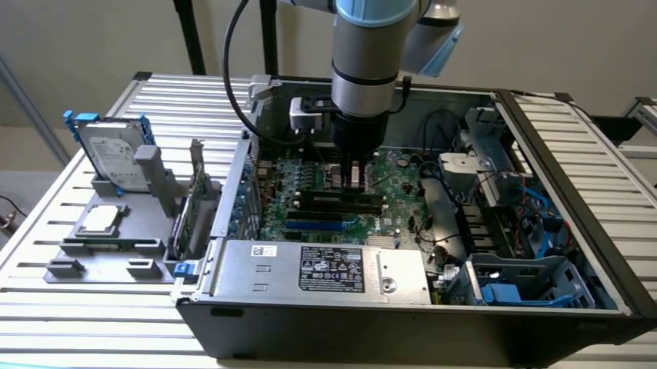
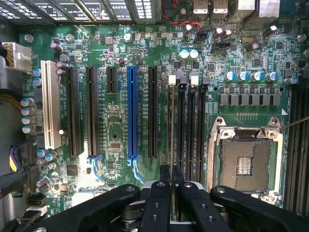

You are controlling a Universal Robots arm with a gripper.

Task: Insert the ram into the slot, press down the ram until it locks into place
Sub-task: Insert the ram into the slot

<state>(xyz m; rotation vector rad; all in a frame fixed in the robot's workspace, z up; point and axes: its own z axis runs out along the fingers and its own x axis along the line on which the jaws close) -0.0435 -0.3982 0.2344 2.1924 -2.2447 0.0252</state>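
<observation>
1. Exterior view: the arm stands upright at the top centre of the frame, reaching into the open computer case (image 1: 575, 146). The gripper (image 1: 355, 178) is low over the green motherboard (image 1: 398, 174) at the centre of the frame.
2. In the same view, a silver power supply (image 1: 328, 269) lies at the lower centre. A hard drive (image 1: 111, 152) stands on a grey fixture at the left, outside the case.
3. Wrist view: the gripper (image 2: 172, 170) has its two black fingers (image 2: 164, 175) drawn narrow on the ram (image 2: 172, 133). The ram is seen edge-on as a thin pale line between them.
4. The ram runs lengthwise along the slot (image 2: 169, 113). This is the one of the four parallel black sockets that lies nearest the blue slot (image 2: 132, 111).
5. I cannot tell whether the ram is seated in the slot or just above it.
6. The three other black sockets (image 2: 191, 130) lie just beside it. The square metal processor socket (image 2: 246, 162) is beyond them.
7. A white slot (image 2: 49, 104) stands well apart, on the far side of the blue slot.
</observation>
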